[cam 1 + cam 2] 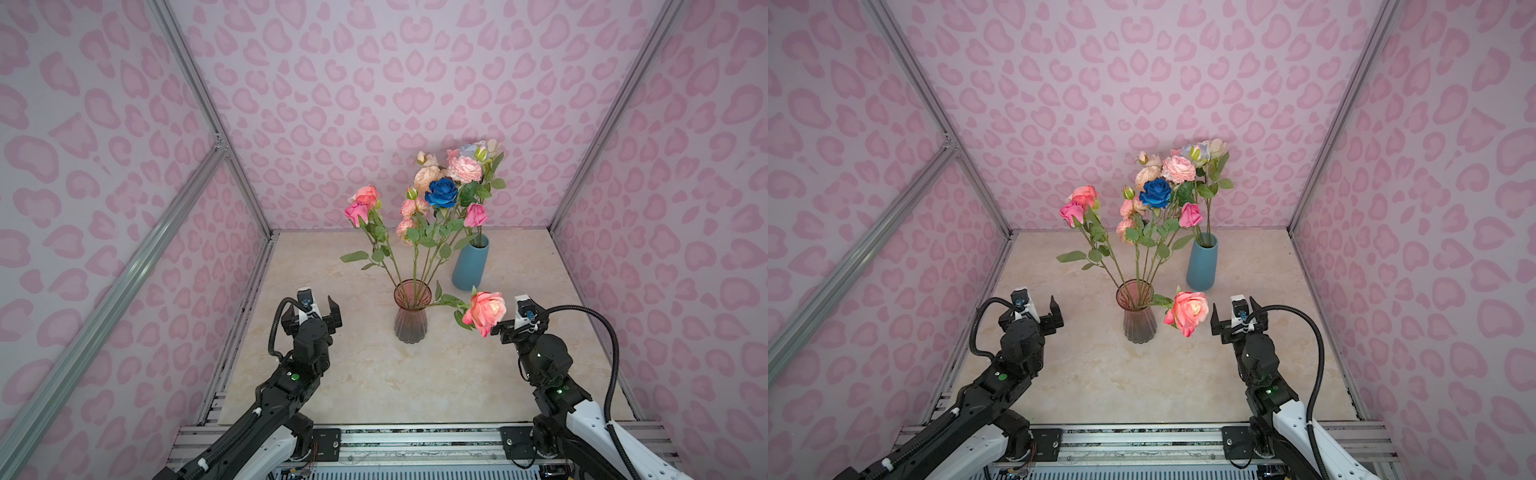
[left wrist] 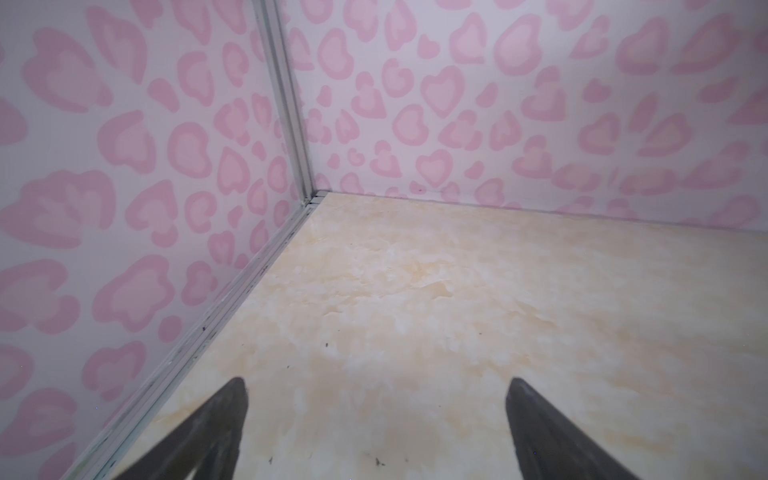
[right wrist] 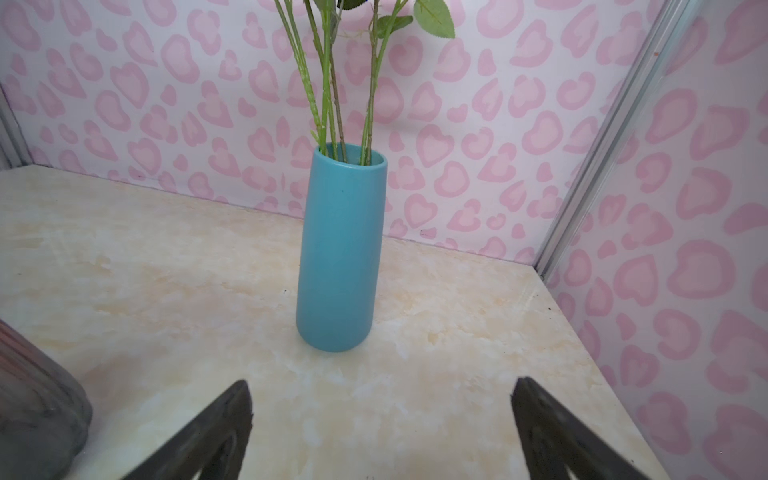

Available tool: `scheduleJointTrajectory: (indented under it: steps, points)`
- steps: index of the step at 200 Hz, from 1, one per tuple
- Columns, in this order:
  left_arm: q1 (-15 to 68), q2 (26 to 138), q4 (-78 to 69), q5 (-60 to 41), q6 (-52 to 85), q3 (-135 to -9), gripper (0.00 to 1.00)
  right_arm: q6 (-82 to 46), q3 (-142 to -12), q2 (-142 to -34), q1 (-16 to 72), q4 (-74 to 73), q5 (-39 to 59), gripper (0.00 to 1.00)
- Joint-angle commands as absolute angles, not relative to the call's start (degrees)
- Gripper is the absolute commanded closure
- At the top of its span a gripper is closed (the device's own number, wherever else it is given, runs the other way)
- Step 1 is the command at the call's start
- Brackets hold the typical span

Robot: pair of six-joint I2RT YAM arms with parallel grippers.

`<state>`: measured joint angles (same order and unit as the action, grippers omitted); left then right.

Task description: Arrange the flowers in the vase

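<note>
Left jaws are hanging wide open, gripping nothing, over bare bench [image 2: 415,311] left of the glass vase [image 1: 410,322]. Right jaws are gaping empty too, facing the blue vase [image 3: 338,249]. The flowers [image 1: 441,193] are standing in both vases, one coral rose [image 1: 1188,311] drooping over the glass rim near the right jaws

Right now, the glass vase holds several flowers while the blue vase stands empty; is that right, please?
Not quite: the blue vase is not empty; the right wrist view shows several green stems standing in it. The glass vase does hold several flowers.
</note>
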<state>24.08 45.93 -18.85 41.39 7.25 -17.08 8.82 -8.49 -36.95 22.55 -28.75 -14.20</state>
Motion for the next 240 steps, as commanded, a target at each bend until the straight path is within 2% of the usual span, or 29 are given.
scheduleJointTrajectory:
  steps: [1, 14, 26, 59, 89, 98, 114, 144, 164, 175, 186, 202, 240]
  points:
    - [19.0, 50.3, -34.3, 40.9, 7.8, -13.3, 0.02, 10.9, -6.7, -38.9, 19.9, -37.0, -15.2, 0.02]
    - [15.7, 54.0, -38.3, 35.9, 6.8, -12.6, 0.02, 7.8, -5.7, -41.8, 16.7, -40.3, -14.7, 0.02]
    - [13.6, 58.9, -42.4, 35.4, 6.2, -12.8, 0.02, 5.5, -5.4, -45.4, 14.5, -43.3, -15.2, 0.02]
    - [6.8, 73.3, -53.3, 25.7, 4.0, -14.9, 0.02, 6.0, -4.3, -55.4, 9.8, -51.9, -13.1, 0.02]
    - [5.3, 82.3, -54.2, 17.5, 0.1, -19.8, 0.02, 3.5, -5.1, -66.7, 8.3, -59.2, -10.8, 0.02]
    - [3.8, 81.4, -51.1, 16.8, 2.0, -20.4, 0.02, 3.5, -5.3, -70.0, 8.3, -63.2, -10.7, 0.00]
    - [0.4, 84.7, -56.7, 12.3, 4.7, -19.0, 0.02, 3.9, -6.3, -72.7, 8.1, -64.5, -10.8, 0.00]
    - [0.2, 84.2, -56.3, 11.1, 4.2, -18.6, 0.02, 4.7, -9.1, -82.4, 7.1, -69.5, -10.1, 0.00]
    - [0.2, 84.1, -55.9, 11.2, 4.2, -18.7, 0.02, 5.1, -10.4, -92.4, 6.8, -79.7, -11.7, 0.00]
    - [0.1, 84.1, -56.0, 11.2, 4.2, -18.7, 0.02, 3.3, -13.0, -89.8, 7.4, -70.0, -15.9, 0.00]
    - [0.2, 84.3, -56.0, 11.1, 4.1, -18.7, 0.02, 1.8, -17.8, -87.4, 4.9, -57.2, -9.8, 0.00]
    - [0.3, 84.3, -56.0, 11.2, 4.1, -18.7, 0.02, -0.3, -19.6, -88.5, 1.4, -55.9, -4.3, 0.00]
    - [0.3, 84.2, -56.0, 11.1, 4.2, -18.7, 0.02, -0.2, -20.1, -88.3, 1.4, -54.5, -4.3, 0.00]
